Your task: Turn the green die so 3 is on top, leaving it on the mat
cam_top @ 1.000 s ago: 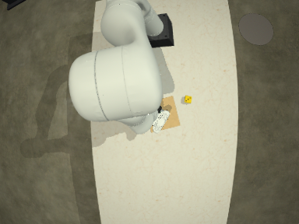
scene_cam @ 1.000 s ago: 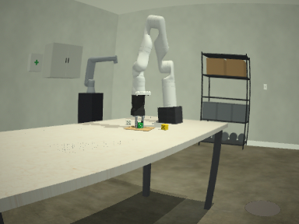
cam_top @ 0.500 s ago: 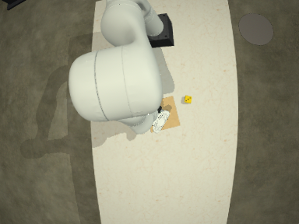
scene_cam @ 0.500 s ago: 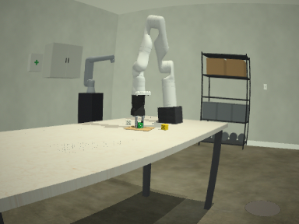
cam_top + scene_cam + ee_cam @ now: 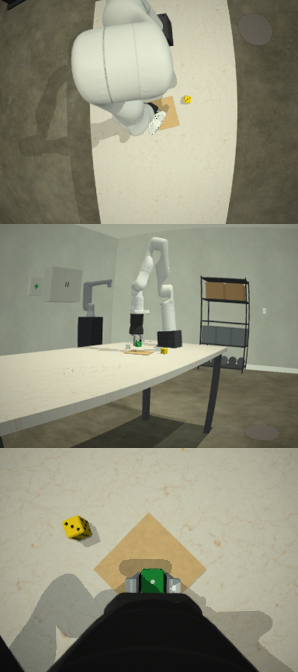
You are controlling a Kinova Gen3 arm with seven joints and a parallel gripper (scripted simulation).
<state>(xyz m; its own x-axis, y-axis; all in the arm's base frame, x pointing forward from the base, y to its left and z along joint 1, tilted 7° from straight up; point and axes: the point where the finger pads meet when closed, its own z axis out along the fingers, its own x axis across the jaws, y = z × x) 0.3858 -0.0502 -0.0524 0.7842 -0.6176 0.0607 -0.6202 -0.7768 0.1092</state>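
One pip on green die (image 5: 152, 581), yellow die (image 5: 77, 527) three pips.

A white arm (image 5: 155, 267) rises from a black base (image 5: 169, 339) on the pale tabletop (image 5: 97, 376) and bends down to a claw (image 5: 138, 341) closed on a green die (image 5: 138, 344) just above a tan mat (image 5: 140, 352). A white die (image 5: 127, 346) sits left of it, a yellow die (image 5: 164, 351) right. A black shelf rack (image 5: 244, 321) stands by the wall.
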